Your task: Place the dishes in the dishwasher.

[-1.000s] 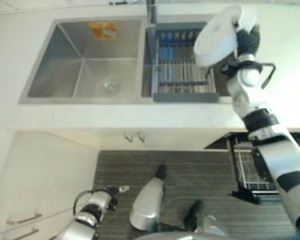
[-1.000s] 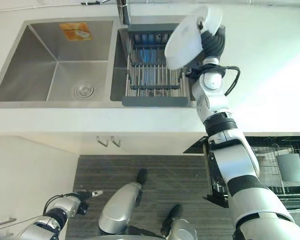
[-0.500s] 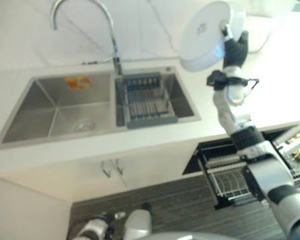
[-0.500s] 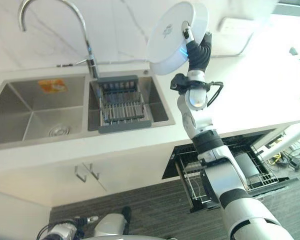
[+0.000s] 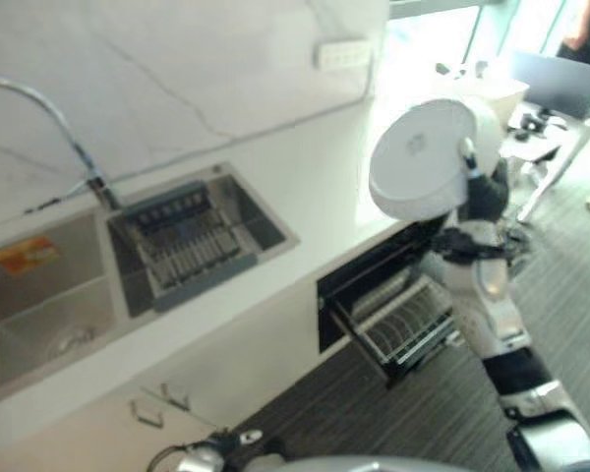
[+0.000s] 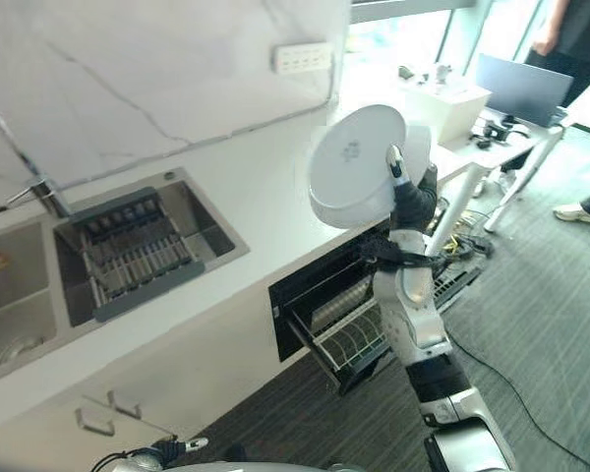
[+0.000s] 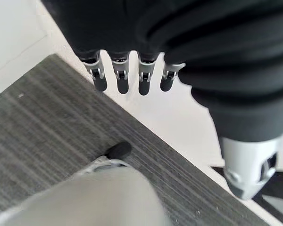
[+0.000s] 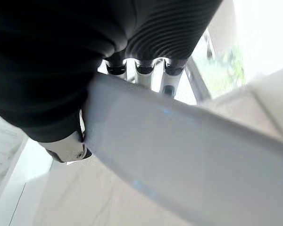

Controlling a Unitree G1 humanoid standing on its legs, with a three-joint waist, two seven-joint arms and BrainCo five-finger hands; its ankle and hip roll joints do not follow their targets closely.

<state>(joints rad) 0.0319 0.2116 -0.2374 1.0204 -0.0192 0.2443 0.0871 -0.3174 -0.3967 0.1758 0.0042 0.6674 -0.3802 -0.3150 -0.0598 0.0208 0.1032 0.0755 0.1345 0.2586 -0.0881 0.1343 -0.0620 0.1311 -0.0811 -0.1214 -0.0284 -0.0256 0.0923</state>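
My right hand (image 5: 483, 187) is shut on a white plate (image 5: 423, 160), held up on edge at chest height, its underside facing me. In the right wrist view the plate's rim (image 8: 188, 155) runs across between the fingers (image 8: 142, 73) and the thumb (image 8: 66, 149). Below and a little left of the plate, the dishwasher (image 6: 320, 295) under the counter stands open with its wire rack (image 5: 403, 329) pulled out. My left hand (image 7: 127, 77) hangs low over the floor with straight fingers and holds nothing.
A double sink (image 5: 69, 285) with a grey dish rack (image 5: 177, 246) and a tap (image 5: 49, 118) lies at the left of the white counter (image 5: 305, 187). A desk with a monitor (image 6: 516, 84) and a person's legs (image 6: 580, 39) are at the far right. Grey carpet (image 6: 560, 324) covers the floor.
The camera has swung right, so the sink slid left and the open dishwasher came toward the middle. My right hand has carried the plate from over the sink side to above the dishwasher.
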